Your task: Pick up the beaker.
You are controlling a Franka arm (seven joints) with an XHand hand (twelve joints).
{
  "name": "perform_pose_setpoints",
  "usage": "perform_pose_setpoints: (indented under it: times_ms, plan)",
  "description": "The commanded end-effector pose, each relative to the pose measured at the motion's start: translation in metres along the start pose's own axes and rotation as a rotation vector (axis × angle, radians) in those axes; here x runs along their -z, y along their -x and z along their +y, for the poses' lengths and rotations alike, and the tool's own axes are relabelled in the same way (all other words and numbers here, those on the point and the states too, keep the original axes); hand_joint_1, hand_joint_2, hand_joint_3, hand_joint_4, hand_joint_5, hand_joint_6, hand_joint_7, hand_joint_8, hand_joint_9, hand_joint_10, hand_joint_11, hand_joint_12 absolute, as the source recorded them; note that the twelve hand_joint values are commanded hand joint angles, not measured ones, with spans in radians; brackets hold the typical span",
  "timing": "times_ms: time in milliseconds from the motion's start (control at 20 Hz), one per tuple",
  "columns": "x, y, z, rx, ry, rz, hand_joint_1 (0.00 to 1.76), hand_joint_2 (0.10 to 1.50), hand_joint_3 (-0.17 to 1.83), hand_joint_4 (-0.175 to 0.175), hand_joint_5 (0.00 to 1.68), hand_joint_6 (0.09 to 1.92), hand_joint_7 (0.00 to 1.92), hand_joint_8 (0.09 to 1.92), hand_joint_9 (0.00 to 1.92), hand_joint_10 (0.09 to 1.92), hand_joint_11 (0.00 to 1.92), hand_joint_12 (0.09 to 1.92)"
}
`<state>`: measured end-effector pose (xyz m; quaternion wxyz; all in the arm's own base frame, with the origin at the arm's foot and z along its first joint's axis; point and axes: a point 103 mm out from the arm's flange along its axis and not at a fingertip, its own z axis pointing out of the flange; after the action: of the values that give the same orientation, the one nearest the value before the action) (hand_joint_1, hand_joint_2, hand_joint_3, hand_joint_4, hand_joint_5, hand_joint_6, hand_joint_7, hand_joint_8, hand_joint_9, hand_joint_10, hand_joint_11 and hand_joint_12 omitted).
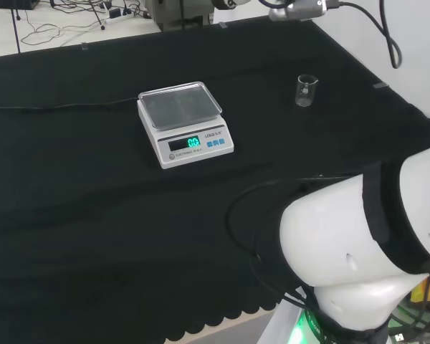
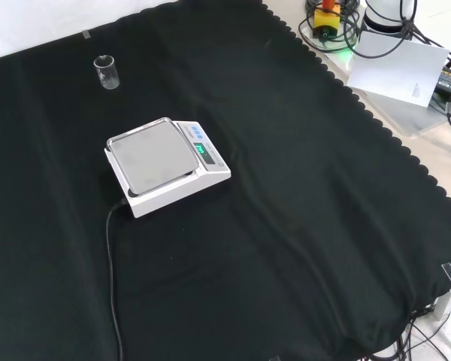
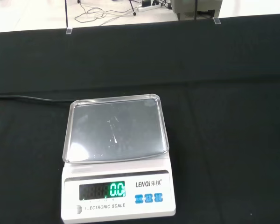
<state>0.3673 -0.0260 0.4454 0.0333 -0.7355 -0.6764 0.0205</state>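
Small clear glass beaker (image 1: 306, 90) (image 2: 107, 72), upright on the black cloth, standing alone, well apart from the scale

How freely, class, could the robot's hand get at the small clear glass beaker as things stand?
Probably freely: the small clear glass beaker stands upright alone on the black cloth, well apart from the white electronic scale, with nothing beside it.

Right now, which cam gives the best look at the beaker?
Head view: the beaker stands upright and unobstructed on the black cloth, right of the scale. Front view has it too, smaller, near the top left. Wrist view frames the scale.
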Motion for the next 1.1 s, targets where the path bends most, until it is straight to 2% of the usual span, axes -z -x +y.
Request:
perform_pose_setpoints:
  times_ms: [50,250,450,600,850,1100]
  plan:
    - [-0.012,0.027,0.039,-0.015,-0.028,0.02,0.56,1.0,0.16,-0.02,0.56,0.27,0.3,0.65,0.4,0.77,0.0,1.43]
    - [-0.031,0.052,0.053,-0.011,-0.021,0.005,0.56,0.99,0.18,-0.02,0.55,0.3,0.3,0.65,0.4,0.77,0.0,1.43]
    - [-0.049,0.068,0.076,-0.016,-0.061,0.006,0.56,0.98,0.21,-0.021,0.52,0.37,0.31,0.65,0.4,0.77,0.0,1.42]
    - [-0.062,0.083,0.091,-0.018,-0.065,0.016,0.57,0.96,0.25,-0.022,0.5,0.46,0.31,0.65,0.4,0.78,0.0,1.41]
    - [-0.087,0.106,0.116,-0.049,-0.089,-0.007,0.59,0.94,0.29,-0.024,0.5,0.53,0.32,0.66,0.4,0.78,0.0,1.42]
    - [-0.106,0.125,0.133,-0.04,-0.124,0.0,0.59,0.94,0.29,-0.026,0.51,0.54,0.32,0.66,0.4,0.78,0.0,1.42]
